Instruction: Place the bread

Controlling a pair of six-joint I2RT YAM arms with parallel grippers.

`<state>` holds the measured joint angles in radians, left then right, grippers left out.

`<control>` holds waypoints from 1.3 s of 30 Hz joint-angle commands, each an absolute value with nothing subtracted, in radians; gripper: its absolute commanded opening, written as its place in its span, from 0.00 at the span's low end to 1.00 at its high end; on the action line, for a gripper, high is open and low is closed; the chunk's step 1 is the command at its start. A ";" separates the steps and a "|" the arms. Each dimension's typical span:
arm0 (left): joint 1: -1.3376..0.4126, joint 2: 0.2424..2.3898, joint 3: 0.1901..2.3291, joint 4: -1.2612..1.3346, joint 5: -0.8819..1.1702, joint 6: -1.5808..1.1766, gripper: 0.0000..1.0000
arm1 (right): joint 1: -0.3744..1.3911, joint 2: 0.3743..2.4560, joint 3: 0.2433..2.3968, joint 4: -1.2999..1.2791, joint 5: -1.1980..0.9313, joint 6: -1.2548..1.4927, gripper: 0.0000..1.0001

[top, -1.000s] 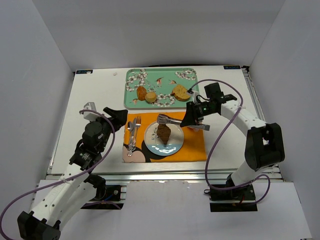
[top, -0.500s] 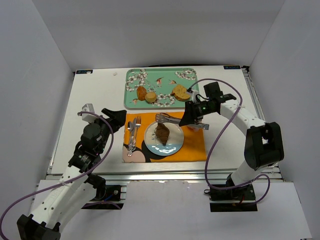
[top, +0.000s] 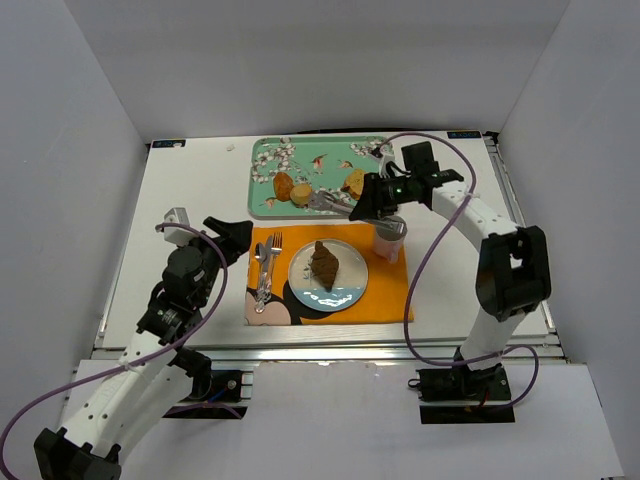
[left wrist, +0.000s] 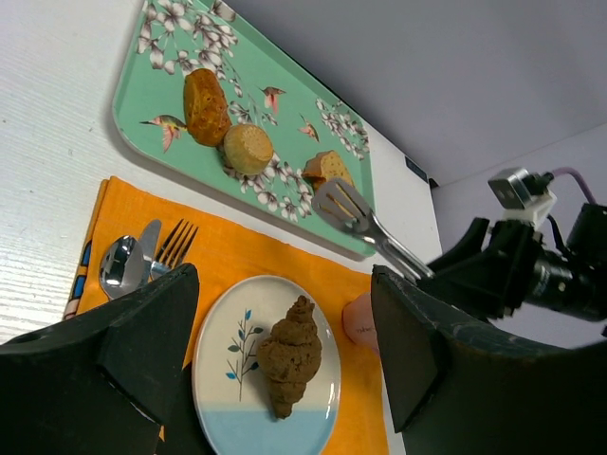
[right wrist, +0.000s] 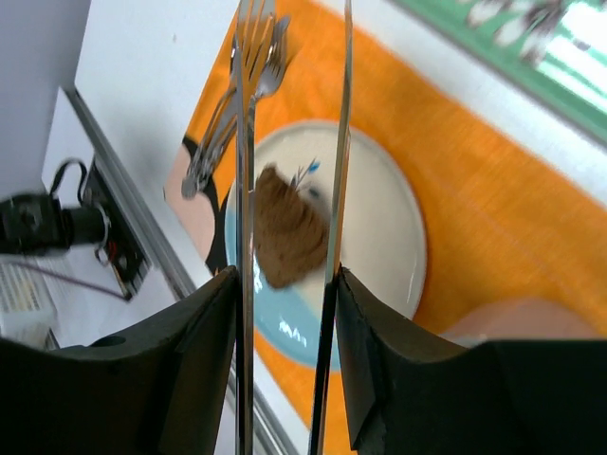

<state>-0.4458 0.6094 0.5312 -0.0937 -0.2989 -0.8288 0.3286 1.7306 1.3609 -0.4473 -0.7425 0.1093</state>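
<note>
The bread [top: 324, 264], a dark brown twisted pastry, lay in the middle of the plate [top: 352, 285]. Its long axis ran from the plate's far rim toward its near rim, slightly slanted, and nothing touched it. The plate sat on an orange mat [top: 392, 292]. A spoon, knife and fork [top: 266, 264] lay side by side just left of the plate, and a pink cup [top: 388, 243] stood just right of it. Beyond the plate, a green flowered tray [top: 320, 152] on the worktop [top: 190, 190] carried three golden rolls [top: 301, 194]. The right hand [top: 375, 195] pinched the handle end of metal tongs [top: 335, 202]. Their empty tips were slightly apart above the tray's near edge, beyond the plate. The left hand [top: 228, 232] hung left of the plate, spread and empty.
</note>
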 commanded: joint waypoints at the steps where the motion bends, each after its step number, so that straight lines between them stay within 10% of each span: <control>1: -0.440 0.621 0.557 -0.101 -0.296 -0.836 0.82 | 0.330 1.810 1.446 -0.338 -0.713 0.253 0.49; 39: -0.440 0.684 0.614 -0.130 -0.324 -0.864 0.82 | 0.308 2.197 1.577 -0.026 -0.856 0.810 0.54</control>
<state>-0.4458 0.6884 0.5716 -0.1177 -0.3080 -0.8650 0.3138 2.1830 1.5654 -0.1101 -0.8059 0.7326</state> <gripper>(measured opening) 0.819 0.537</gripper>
